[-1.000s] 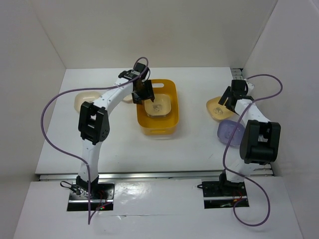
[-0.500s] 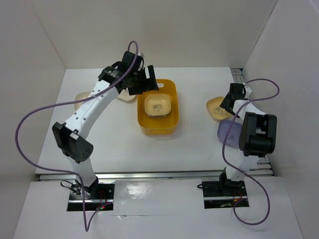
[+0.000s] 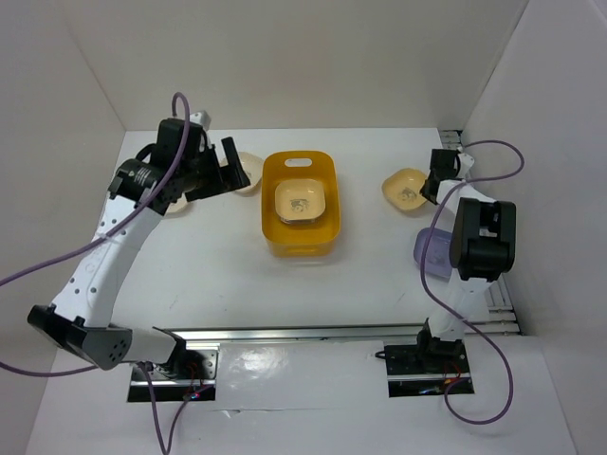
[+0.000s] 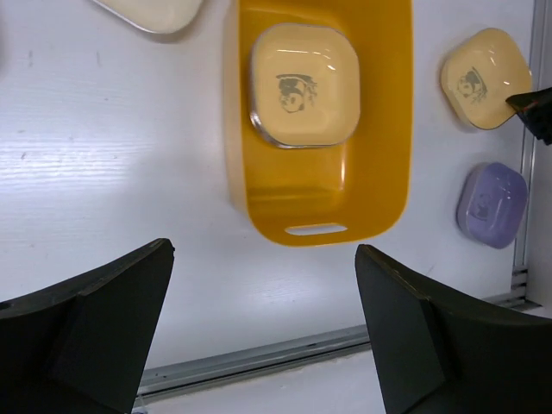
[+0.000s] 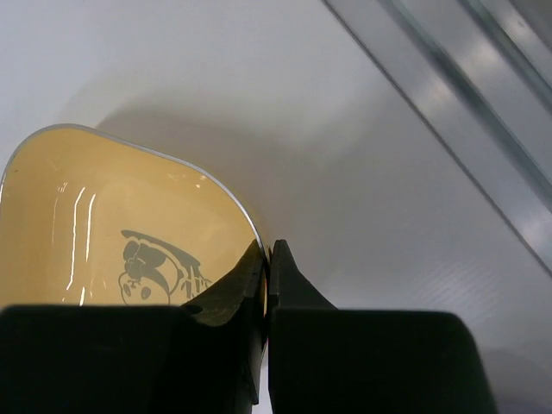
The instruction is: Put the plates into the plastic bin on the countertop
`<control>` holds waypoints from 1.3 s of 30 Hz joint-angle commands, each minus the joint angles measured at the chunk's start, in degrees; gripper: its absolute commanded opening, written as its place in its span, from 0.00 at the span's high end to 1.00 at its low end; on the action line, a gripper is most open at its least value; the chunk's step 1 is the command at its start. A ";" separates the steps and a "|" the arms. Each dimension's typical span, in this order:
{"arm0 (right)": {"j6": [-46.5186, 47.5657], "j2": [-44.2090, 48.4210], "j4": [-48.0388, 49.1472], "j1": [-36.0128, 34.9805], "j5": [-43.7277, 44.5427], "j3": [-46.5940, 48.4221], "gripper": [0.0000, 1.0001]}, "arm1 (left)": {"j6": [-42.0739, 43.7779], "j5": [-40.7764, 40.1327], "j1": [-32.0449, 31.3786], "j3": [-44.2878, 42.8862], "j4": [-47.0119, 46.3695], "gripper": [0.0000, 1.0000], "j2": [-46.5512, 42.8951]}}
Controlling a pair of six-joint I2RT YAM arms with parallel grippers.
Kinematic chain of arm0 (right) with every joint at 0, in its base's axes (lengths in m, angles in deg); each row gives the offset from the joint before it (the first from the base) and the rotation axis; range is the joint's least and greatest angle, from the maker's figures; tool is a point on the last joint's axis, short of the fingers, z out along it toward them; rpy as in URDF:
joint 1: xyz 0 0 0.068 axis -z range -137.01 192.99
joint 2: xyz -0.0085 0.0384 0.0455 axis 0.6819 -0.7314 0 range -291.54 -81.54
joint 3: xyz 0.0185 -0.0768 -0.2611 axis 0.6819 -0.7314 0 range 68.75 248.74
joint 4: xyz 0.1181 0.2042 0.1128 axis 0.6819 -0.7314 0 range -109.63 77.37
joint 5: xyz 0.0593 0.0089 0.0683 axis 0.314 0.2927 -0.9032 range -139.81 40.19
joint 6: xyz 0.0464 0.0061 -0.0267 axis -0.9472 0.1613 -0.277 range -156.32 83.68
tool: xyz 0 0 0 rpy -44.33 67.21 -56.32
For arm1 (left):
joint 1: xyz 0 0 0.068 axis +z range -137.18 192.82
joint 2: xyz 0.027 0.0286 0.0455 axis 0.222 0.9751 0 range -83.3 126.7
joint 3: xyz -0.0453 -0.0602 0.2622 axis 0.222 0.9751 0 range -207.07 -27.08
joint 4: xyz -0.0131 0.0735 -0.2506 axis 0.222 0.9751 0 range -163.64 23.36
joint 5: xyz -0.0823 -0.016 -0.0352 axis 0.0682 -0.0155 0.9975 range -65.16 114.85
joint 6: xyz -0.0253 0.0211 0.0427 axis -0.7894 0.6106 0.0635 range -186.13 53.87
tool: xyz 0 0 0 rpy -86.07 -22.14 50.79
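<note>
While its jaws are pinching shut on the right rim of the yellow-orange plate (image 5: 103, 241), the right gripper (image 5: 267, 259) is sitting at the far right of the countertop (image 3: 209, 256), with a lavender plate (image 4: 492, 205) lying just nearer. Left of them, mid-table, the plastic bin (image 4: 384, 190) is holding one cream plate (image 4: 304, 84). The left gripper (image 4: 263, 254) is hovering left of the bin, jaws spread wide and empty, near another cream plate (image 3: 245, 172). Lifting the yellow-orange plate seems to be the step in hand; the next move is calling for carrying it leftward over the bin wall before releasing.
</note>
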 commanded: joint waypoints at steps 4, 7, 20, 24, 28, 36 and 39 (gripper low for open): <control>0.99 -3.15 -6.01 -4.16 4.33 13.95 1.00 | 2.72 -3.17 4.59 8.21 0.23 0.00 -4.51; 2.74 0.25 -8.04 -6.70 4.94 19.93 1.00 | 2.72 -4.57 6.61 12.17 -1.17 0.00 -5.66; 23.66 3.27 -17.35 -27.77 -20.37 33.84 1.00 | 2.02 -3.44 14.43 10.08 -2.23 0.00 -0.13; 26.74 1.42 -16.74 -33.51 -16.24 33.05 1.00 | 1.41 -1.41 18.57 4.54 -1.70 0.00 3.13; 28.94 -2.01 -17.79 -34.05 -17.64 33.75 1.00 | -0.10 -2.11 22.35 -0.30 -1.43 0.00 7.78; 28.60 -5.87 -17.89 -34.05 -20.36 35.51 0.74 | -3.61 -2.03 31.13 -0.21 -8.11 0.00 19.29; 27.19 -4.30 -16.40 -35.36 -22.73 34.98 0.06 | -2.21 -3.60 32.97 -1.89 -9.00 0.00 22.55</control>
